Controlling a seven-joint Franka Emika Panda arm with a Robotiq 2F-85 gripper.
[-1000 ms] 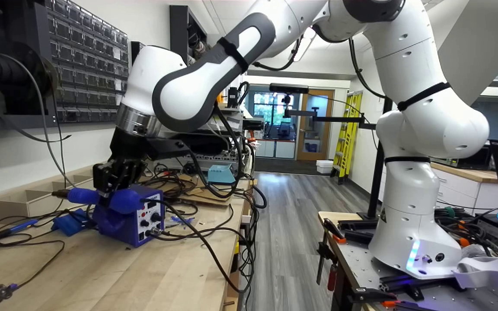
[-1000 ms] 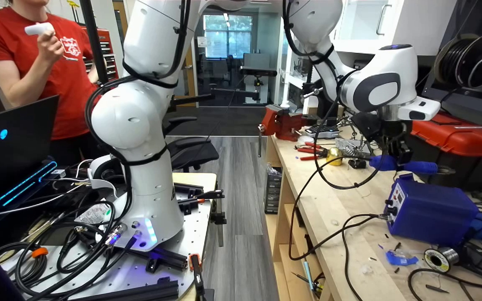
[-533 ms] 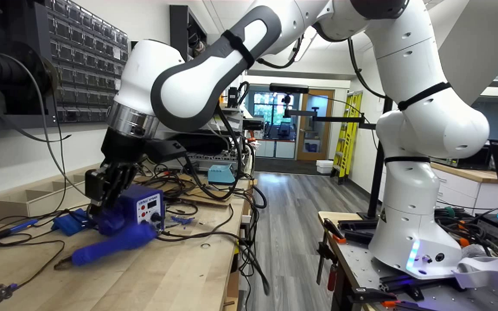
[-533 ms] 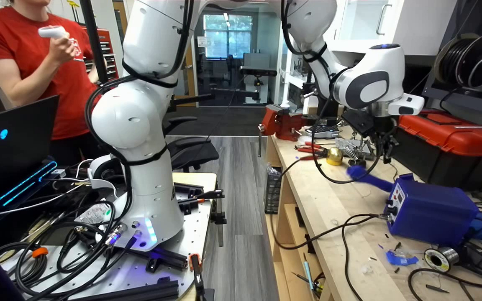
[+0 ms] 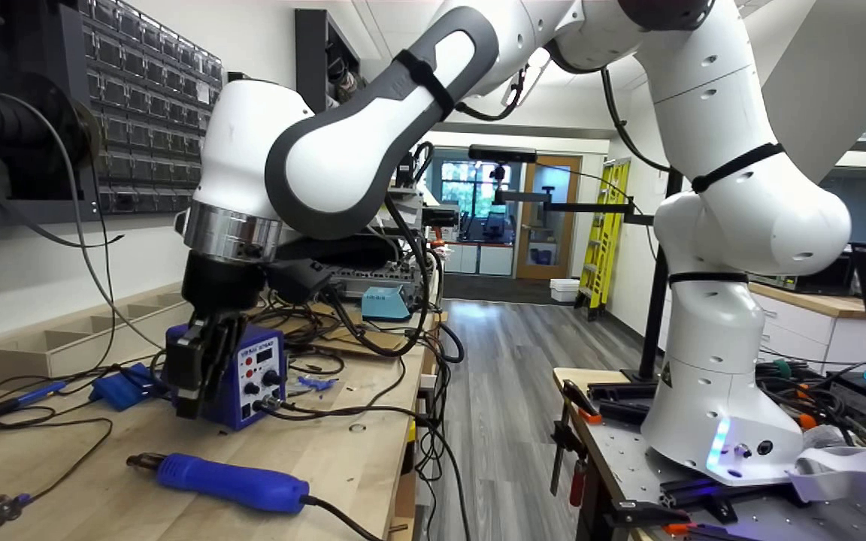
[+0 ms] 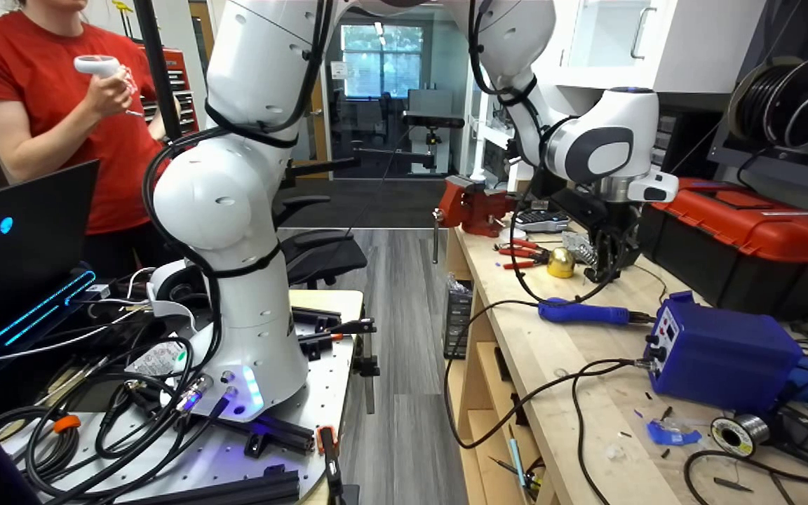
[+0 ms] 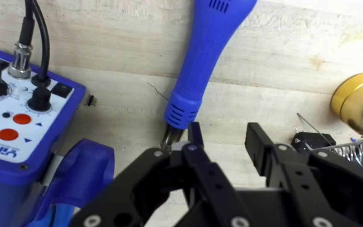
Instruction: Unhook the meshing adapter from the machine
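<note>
The meshing adapter, a bright-blue wand with a dark metal nozzle, lies on the wooden bench in both exterior views (image 5: 234, 482) (image 6: 583, 313). It spans the upper middle of the wrist view (image 7: 197, 66), apart from the machine. The machine, a blue box with a pale front panel, stands beside it (image 5: 258, 376) (image 6: 726, 351) (image 7: 17, 110). A blue cradle (image 7: 77, 176) on its side is unoccupied. My gripper (image 7: 224, 135) is open, with nothing between its fingers. It hangs above the bench near the nozzle end, in both exterior views too (image 5: 200, 398) (image 6: 604, 270).
Black cables run from the machine over the bench edge. A brass ball-shaped holder (image 6: 560, 262), red-handled pliers (image 6: 520, 252) and a red vise (image 6: 474, 205) stand farther along. A red-and-black toolbox (image 6: 762, 245) is behind the gripper. A solder spool (image 6: 734, 435) lies near the machine.
One second ago the gripper held the adapter up by the machine. The adapter dropped onto the bench, and the arm moved away from the machine and lower.
</note>
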